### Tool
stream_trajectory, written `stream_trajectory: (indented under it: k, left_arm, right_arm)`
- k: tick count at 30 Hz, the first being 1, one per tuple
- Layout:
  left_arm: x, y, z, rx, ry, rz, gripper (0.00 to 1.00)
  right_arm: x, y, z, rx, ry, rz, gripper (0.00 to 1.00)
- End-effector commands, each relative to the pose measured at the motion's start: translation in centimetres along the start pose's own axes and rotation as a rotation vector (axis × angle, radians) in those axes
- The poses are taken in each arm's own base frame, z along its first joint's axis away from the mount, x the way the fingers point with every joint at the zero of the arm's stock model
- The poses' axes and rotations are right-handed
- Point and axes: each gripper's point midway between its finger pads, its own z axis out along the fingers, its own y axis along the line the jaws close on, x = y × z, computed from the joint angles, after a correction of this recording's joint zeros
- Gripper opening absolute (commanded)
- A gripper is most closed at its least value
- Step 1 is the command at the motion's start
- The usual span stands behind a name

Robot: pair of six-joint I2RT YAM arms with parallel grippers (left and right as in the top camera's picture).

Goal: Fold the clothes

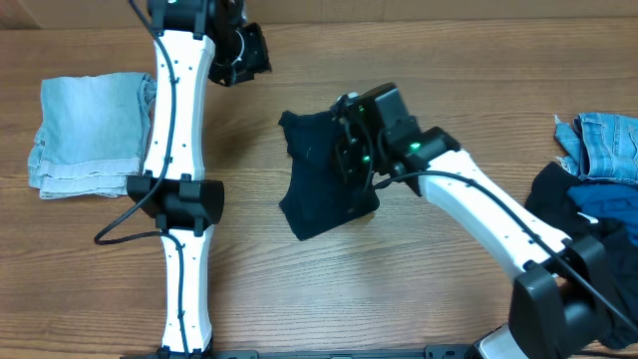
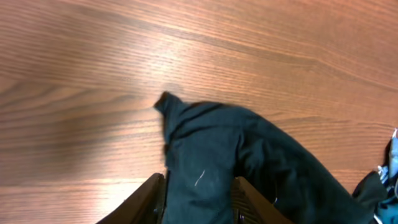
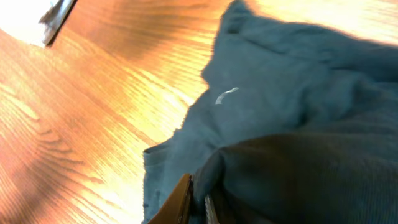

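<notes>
A dark navy garment lies crumpled on the wooden table near the middle. My right gripper sits on its upper right part. In the right wrist view the right gripper is shut, pinching a raised fold of this dark cloth. My left gripper hovers at the far side of the table, apart from the garment. In the left wrist view the left gripper has its jaws apart and holds nothing; the dark garment shows beyond them on the table.
A folded stack of light-blue denim lies at the left, beside the left arm. At the right edge is a loose pile: faded denim on top of dark and blue clothes. The right arm crosses in front of that pile.
</notes>
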Motion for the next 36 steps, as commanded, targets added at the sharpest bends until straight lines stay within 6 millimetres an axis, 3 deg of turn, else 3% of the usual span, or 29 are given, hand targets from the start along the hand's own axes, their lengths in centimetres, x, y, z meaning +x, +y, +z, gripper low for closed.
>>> stream_trajectory:
  k: [1,4,8,9,10,12,16,17,19,20,22,24,25,27,30,33,36]
  left_arm:
    - [-0.1,-0.7,-4.2,0.006,-0.084,0.078,0.39]
    - [-0.2,-0.8,-5.1,0.0,-0.107,0.083,0.44]
    - [-0.2,-0.8,-5.2,0.001,-0.107,0.087,0.51]
    - [-0.2,-0.8,-5.2,0.001,-0.107,0.09,0.52]
    - [-0.2,-0.8,-5.2,0.001,-0.107,0.09,0.54]
    - [-0.2,-0.8,-5.2,0.001,-0.107,0.09,0.56]
    - [-0.3,-0.5,-5.2,-0.02,-0.115,0.128,0.59]
    - [-0.7,0.3,-5.4,-0.056,-0.132,0.135,0.6]
    - [-0.7,0.2,-5.6,-0.043,-0.129,0.176,0.6]
    - [-0.3,-0.5,-5.3,-0.023,-0.116,0.213,0.56]
    - [1.2,-1.6,-3.6,-0.031,-0.056,0.265,0.35]
    - [2.8,-1.9,-0.6,-0.086,0.027,0.296,0.1]
    - [3.6,-2.0,1.5,-0.111,0.065,0.31,0.04]
    - [5.1,-3.0,5.9,-0.086,0.133,0.336,0.04]
    - [6.9,-3.7,10.3,-0.024,0.198,0.34,0.04]
    - [8.4,-2.3,13.8,-0.028,0.247,0.294,0.04]
    - [9.7,-1.5,17.0,0.007,0.273,0.262,0.04]
  right_arm:
    - [0.8,1.8,2.9,-0.036,0.047,-0.04,0.08]
    - [2.7,3.8,5.7,-0.064,0.105,-0.083,0.08]
    - [3.3,4.3,8.1,-0.078,0.111,-0.095,0.12]
    - [2.8,4.4,8.1,-0.082,0.09,-0.102,0.24]
    - [2.3,4.5,8.0,-0.084,0.078,-0.105,0.54]
    - [1.8,4.8,7.4,-0.085,0.076,-0.106,0.64]
    - [-1.3,6.0,3.9,-0.088,0.02,-0.112,0.68]
    - [-2.4,5.5,2.5,-0.074,0.004,-0.094,0.69]
    - [-3.8,2.1,0.9,0.017,-0.012,0.044,0.69]
    - [-3.9,-0.4,0.4,0.063,-0.014,0.143,0.61]
    - [-2.7,-3.7,-0.6,0.111,0.033,0.263,0.33]
    - [0.3,-5.7,-1.4,0.158,0.144,0.321,0.16]
    - [2.2,-6.0,-1.4,0.168,0.22,0.301,0.11]
    - [4.8,-6.3,-0.6,0.168,0.293,0.274,0.07]
    - [6.6,-5.5,0.9,0.132,0.322,0.192,0.06]
    - [8.1,-5.7,2.2,0.117,0.323,0.145,0.06]
    - [8.2,-5.8,4.2,0.073,0.248,0.124,0.06]
